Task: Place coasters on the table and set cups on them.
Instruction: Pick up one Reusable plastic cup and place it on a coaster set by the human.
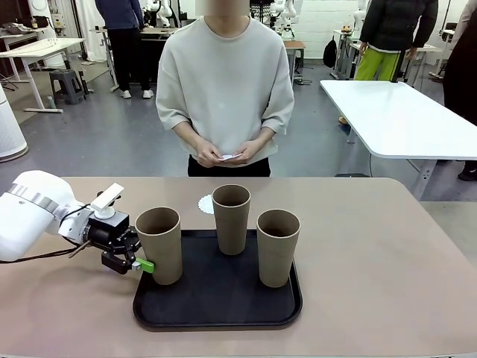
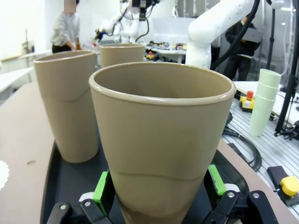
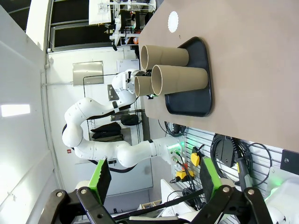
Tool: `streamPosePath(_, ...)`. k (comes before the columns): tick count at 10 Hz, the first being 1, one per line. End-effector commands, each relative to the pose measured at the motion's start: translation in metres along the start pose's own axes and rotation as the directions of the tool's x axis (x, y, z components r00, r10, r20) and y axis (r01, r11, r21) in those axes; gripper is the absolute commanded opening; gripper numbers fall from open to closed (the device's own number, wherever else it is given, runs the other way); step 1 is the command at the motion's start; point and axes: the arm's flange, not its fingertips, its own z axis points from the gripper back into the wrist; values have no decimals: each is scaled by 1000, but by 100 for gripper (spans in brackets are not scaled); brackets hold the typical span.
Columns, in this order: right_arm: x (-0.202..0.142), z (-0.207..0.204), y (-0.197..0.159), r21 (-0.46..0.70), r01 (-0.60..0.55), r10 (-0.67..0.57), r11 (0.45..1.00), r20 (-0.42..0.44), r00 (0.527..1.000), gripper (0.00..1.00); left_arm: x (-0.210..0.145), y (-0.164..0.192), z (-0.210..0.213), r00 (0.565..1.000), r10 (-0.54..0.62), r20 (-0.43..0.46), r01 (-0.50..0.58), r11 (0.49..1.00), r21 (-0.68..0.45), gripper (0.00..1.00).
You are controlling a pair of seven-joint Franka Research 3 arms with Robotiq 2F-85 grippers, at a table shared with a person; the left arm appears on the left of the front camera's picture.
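Cups (image 1: 231, 218), three, stand on a black tray (image 1: 216, 317). The left gripper (image 1: 147, 262), spread wide, straddles the leftmost cup (image 1: 159, 245) low down, so the grasp seems in hand. Next: close, lift, carry to the coaster (image 1: 206, 203) on the table (image 1: 373, 253) beyond. The right gripper (image 3: 154, 172) hangs spread.

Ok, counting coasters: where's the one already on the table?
Front view: the coaster lies on the table beyond the far edge of the tray, left of the middle cup.

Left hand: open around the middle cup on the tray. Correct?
No. The left hand is open around the leftmost cup on the tray, not the middle one. The front view shows it.
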Motion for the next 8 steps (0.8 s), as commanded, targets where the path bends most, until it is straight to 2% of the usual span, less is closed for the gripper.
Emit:
streamPosePath(1,1,0,0,18,-10,10,1000,2,1000,100,-1,5,-8,1000,-13,2,13,1000,8,100)
streamPosePath(5,1,0,0,18,-10,10,1000,2,1000,100,-4,5,-11,1000,-16,9,16,1000,-25,100)
streamPosePath(6,1,0,0,18,-10,10,1000,2,1000,100,-4,6,-10,1000,-17,20,18,999,-44,46)
streamPosePath(7,1,0,0,18,-10,10,1000,2,1000,100,-4,5,-10,1000,-15,23,16,999,-42,44)
streamPosePath(8,1,0,0,18,-10,10,1000,2,1000,100,-4,5,-10,1000,-14,24,15,999,-42,0)
